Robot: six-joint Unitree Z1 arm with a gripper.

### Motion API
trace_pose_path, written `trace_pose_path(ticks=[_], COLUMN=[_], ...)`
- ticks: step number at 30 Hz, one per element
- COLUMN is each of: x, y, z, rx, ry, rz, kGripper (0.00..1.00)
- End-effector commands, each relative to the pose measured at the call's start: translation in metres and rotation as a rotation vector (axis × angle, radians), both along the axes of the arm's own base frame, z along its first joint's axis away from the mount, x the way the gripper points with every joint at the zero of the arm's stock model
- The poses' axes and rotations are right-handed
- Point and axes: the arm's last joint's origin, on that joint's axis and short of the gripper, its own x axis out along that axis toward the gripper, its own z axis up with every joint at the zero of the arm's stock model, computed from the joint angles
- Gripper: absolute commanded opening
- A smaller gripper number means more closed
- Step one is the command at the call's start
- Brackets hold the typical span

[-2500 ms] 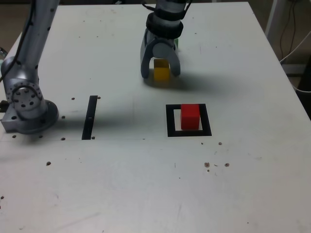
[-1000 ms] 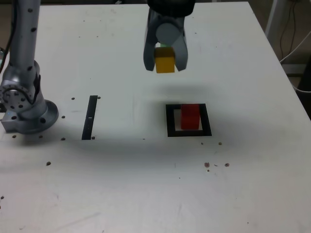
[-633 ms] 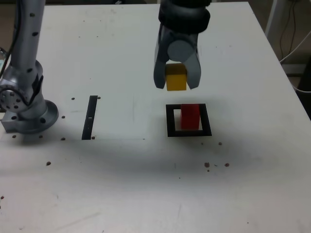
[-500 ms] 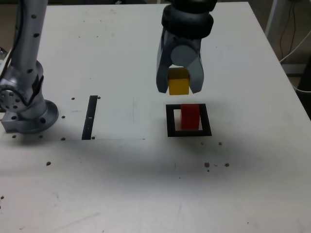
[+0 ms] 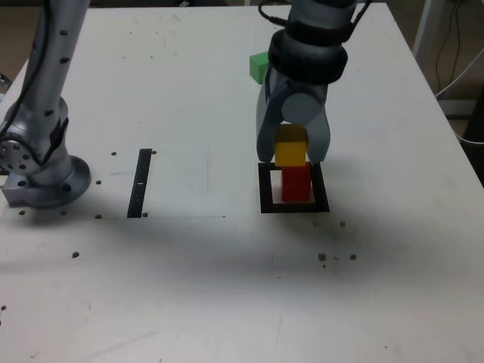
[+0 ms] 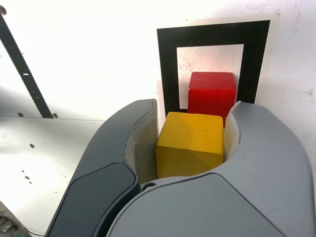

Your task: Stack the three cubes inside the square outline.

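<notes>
One cube placed so far: red cube [image 5: 296, 183] sits in the square outline [image 5: 266, 198]. Gripper [image 5: 292, 145], fingers clamped on the yellow cube [image 5: 290, 147], has carried it over from farther back and now hangs just above red (contact unclear). Gripper points down, tilted slightly. Green cube [image 5: 259, 66] waits behind.

A lab – bare white table [image 5: 189, 287], bolted arm base [image 5: 41, 170] (cables behind).
</notes>
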Motion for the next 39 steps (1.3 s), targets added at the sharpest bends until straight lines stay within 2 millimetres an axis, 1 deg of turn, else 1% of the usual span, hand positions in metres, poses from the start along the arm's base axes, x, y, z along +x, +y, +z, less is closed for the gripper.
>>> trace_pose_path(ticks=[1, 12, 34, 36, 37, 39], x=[0.004, 0.01, 0.013, 0.013, 0.013, 0.013], y=[-0.001, -0.002, 0.0, 0.001, 0.001, 0.003], z=[-0.004, -0.016, -0.026, -0.027, -0.027, -0.028], rx=[-0.002, -0.004, 0.011, 0.012, 0.011, 0.009], ry=[-0.001, 0.022, 0.039, 0.041, 0.041, 0.039], rz=[0.0, 0.002, 0.002, 0.003, 0.002, -0.003], kGripper=[0.38, 0.38, 0.39, 0.43, 0.48, 0.62])
